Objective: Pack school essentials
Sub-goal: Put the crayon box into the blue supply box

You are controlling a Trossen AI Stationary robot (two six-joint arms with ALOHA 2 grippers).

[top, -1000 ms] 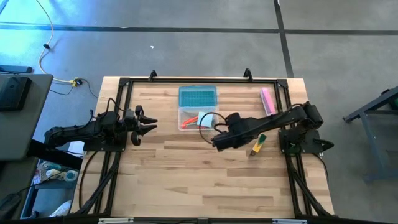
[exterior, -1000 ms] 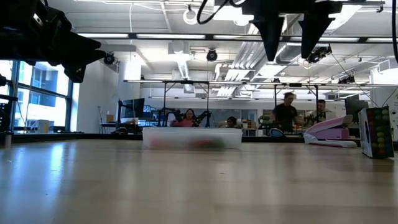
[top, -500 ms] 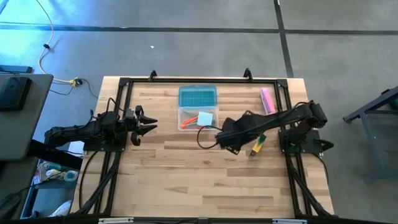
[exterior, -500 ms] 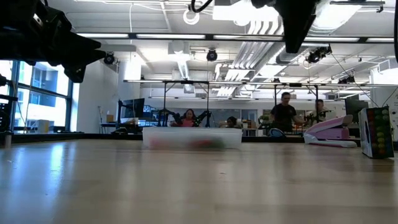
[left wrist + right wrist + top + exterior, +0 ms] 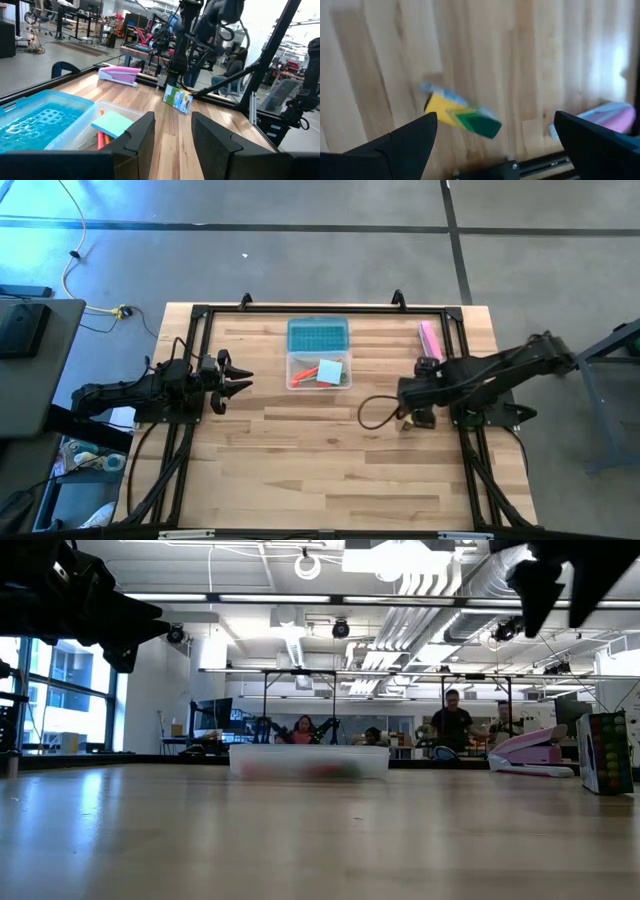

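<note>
High view: the right end effector hangs directly above the yellow-green-black marker box, which lies on the bench and is almost wholly hidden under it. The clear bin, holding the light-blue notepad and the orange-red pen, sits well apart on the side facing the left arm. The pink stapler lies near, toward the bench's far edge. The left end effector waits with fingers spread at its own side.

Low view: the box stands at the picture's edge, resting on a long edge, beside the stapler. The right end effector is overhead, apart from it.

Left wrist view: the box rests tilted on a long edge, its broad printed face turned toward this camera.

Right wrist view: the right fingers are spread wide, holding nothing. The box lies ahead between them, its long axis slanting across the bench boards, green end toward the stapler.

Judgement: a light, stiff carton, slightly crushable, with smooth faces. Take hold across the short width at mid-length, jaws square to the long axis.
</note>
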